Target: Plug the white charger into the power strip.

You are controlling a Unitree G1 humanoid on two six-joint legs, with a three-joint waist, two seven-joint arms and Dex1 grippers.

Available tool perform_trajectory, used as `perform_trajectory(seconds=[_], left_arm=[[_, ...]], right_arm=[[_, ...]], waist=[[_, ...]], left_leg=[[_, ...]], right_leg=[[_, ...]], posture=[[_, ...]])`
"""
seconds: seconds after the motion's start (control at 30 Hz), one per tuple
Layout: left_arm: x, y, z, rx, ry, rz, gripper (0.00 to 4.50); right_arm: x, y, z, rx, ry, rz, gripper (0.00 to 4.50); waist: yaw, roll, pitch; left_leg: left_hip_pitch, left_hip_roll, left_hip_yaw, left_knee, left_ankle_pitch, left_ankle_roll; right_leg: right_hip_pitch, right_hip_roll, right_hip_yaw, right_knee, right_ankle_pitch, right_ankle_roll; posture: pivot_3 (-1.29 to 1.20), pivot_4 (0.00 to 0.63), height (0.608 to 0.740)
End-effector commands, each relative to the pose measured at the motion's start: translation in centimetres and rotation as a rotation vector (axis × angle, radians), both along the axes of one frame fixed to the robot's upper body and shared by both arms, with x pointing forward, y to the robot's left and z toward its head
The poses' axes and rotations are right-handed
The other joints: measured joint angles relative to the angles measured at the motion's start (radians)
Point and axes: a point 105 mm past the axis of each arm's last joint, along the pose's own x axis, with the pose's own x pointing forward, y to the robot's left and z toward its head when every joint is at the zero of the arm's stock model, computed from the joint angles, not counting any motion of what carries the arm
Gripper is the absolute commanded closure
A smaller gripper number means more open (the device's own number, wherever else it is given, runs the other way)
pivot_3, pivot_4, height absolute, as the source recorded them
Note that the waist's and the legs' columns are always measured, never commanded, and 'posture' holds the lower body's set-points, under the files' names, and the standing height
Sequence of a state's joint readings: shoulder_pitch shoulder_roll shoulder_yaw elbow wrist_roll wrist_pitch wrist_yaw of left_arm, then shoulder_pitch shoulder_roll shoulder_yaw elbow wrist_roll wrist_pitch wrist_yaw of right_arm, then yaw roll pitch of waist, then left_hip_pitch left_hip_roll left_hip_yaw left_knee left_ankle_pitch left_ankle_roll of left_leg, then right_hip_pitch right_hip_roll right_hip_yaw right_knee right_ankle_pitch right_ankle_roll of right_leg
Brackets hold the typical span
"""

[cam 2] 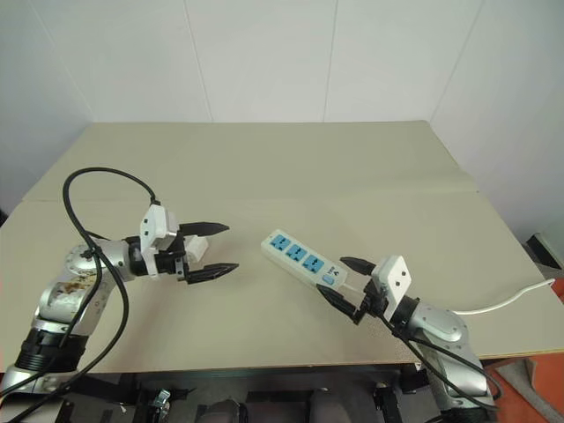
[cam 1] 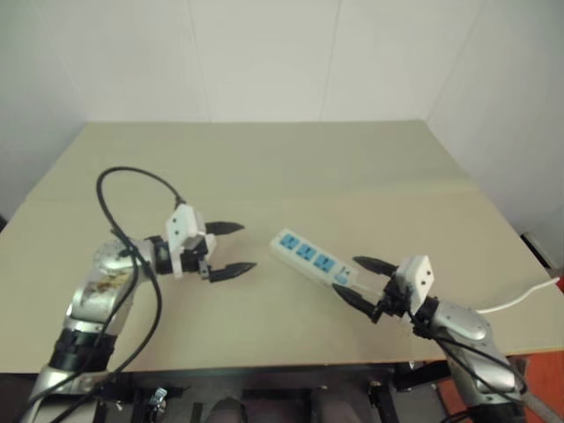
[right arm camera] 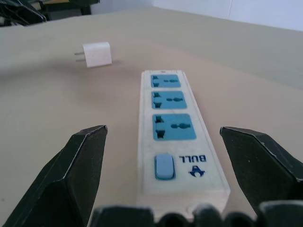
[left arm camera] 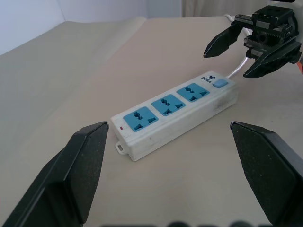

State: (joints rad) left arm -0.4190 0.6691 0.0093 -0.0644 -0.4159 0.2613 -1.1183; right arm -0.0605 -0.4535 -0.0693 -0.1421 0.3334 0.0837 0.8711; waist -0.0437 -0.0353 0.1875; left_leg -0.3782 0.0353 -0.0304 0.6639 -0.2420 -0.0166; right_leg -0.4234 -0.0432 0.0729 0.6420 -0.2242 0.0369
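The power strip (cam 1: 313, 257) lies slantwise on the beige table, three blue outlet faces up and all unoccupied. My right gripper (cam 1: 350, 279) is open at its switch end, one black finger on each side of that end and not touching it. In the right wrist view the white charger (right arm camera: 97, 54) rests on the table beyond the strip's far end, off to one side, with its prongs pointing sideways. My left gripper (cam 1: 247, 246) is open with nothing in it. It hovers a short way from the strip's far end and points at it.
The strip's thin white cord (cam 1: 520, 300) runs off the table's right edge. A black cable (cam 1: 132, 189) loops above my left arm. The table (cam 1: 264, 159) stretches bare toward the white wall behind.
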Motion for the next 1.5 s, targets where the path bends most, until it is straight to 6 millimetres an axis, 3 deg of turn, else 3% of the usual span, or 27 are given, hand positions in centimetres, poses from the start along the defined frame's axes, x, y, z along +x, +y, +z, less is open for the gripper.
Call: perform_trajectory(seconds=[0.03,0.47,1.1,1.23,1.4,1.5], left_arm=[[0.0,-0.1,0.8,0.01,-0.036,-0.012,0.0],[-0.1,-0.2,0.2,0.022,-0.026,-0.007,0.0],[-0.1,-0.5,0.4,0.007,-0.031,-0.01,0.0],[-0.1,-0.5,0.3,0.009,-0.032,-0.004,0.0],[0.1,-0.5,0.6,-0.012,-0.048,0.021,0.0],[0.7,-0.7,2.4,-0.099,-0.09,0.082,0.0]], right_arm=[[0.6,0.0,0.5,-0.018,-0.044,0.006,0.04],[1.7,-0.3,-1.6,-0.064,0.003,0.046,0.04],[2.5,0.7,-1.9,0.003,0.038,0.055,0.04],[2.5,0.5,-2.0,0.011,0.046,0.063,0.98],[2.2,0.7,-2.2,-0.015,0.036,0.078,1.06],[1.9,1.0,-2.0,-0.02,0.018,0.103,1.06]], waist=[[0.0,0.0,0.0],[0.0,0.0,0.0],[0.0,0.0,0.0],[0.0,0.0,0.0],[0.0,0.0,0.0],[0.0,0.0,0.0]], left_leg=[[0.0,0.0,0.0,0.0,0.0,0.0],[0.0,0.0,0.0,0.0,0.0,0.0],[0.0,0.0,0.0,0.0,0.0,0.0],[0.0,0.0,0.0,0.0,0.0,0.0],[0.0,0.0,0.0,0.0,0.0,0.0],[0.0,0.0,0.0,0.0,0.0,0.0]], right_leg=[[0.0,0.0,0.0,0.0,0.0,0.0],[0.0,0.0,0.0,0.0,0.0,0.0],[0.0,0.0,0.0,0.0,0.0,0.0],[0.0,0.0,0.0,0.0,0.0,0.0],[0.0,0.0,0.0,0.0,0.0,0.0],[0.0,0.0,0.0,0.0,0.0,0.0]], posture=[[0.0,0.15,0.74],[0.0,0.15,0.74],[0.0,0.15,0.74],[0.0,0.15,0.74],[0.0,0.15,0.74],[0.0,0.15,0.74]])
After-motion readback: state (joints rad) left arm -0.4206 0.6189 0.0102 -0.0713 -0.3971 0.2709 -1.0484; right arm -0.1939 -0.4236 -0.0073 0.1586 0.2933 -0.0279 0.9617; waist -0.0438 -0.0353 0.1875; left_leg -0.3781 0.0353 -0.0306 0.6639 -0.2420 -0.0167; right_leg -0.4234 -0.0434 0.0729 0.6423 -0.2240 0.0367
